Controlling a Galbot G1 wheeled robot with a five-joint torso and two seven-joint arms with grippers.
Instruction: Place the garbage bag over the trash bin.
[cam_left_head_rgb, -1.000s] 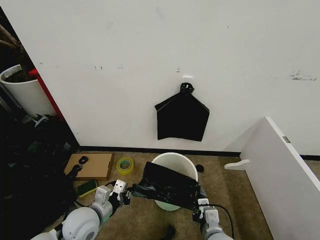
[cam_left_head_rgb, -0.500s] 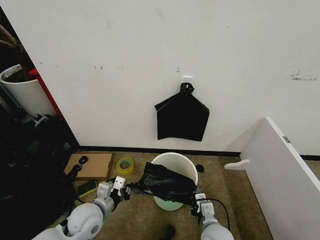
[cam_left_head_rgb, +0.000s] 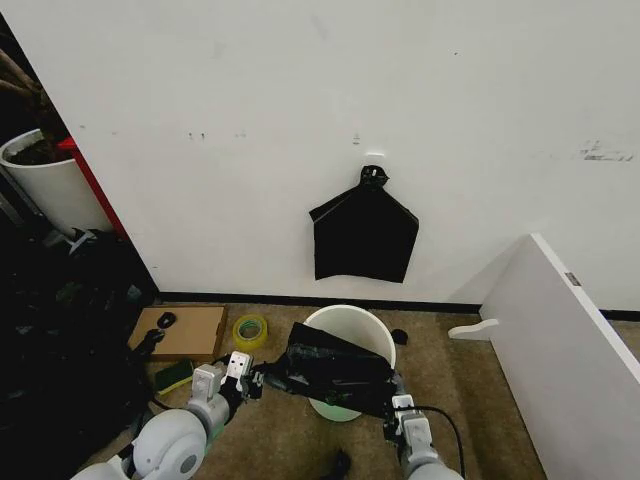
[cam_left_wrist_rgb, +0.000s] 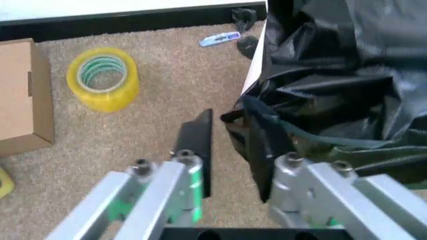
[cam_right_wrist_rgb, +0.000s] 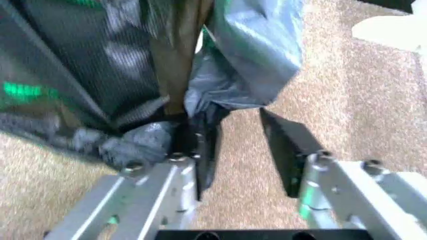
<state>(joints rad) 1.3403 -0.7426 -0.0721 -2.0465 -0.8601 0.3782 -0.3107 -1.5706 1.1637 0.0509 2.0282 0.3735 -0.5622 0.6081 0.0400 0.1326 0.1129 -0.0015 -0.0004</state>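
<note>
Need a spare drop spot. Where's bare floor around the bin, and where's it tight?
Bare carpet lies between the trash bin and the white panel, and in front of the bin between both arms. Left of the bin is crowded: tape roll, cardboard box, dark clutter beyond. The garbage bag drapes the bin's near rim.

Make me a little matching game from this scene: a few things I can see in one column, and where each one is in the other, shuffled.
Things:
1. garbage bag
2. tape roll
3. cardboard box
4. knotted black bundle

Places:
a. hanging on the wall
b. draped over the trash bin's near rim
c. on the carpet nearest the dark clutter
d. on the carpet between box and bin

Pairs: 1-b, 2-d, 3-c, 4-a
</note>
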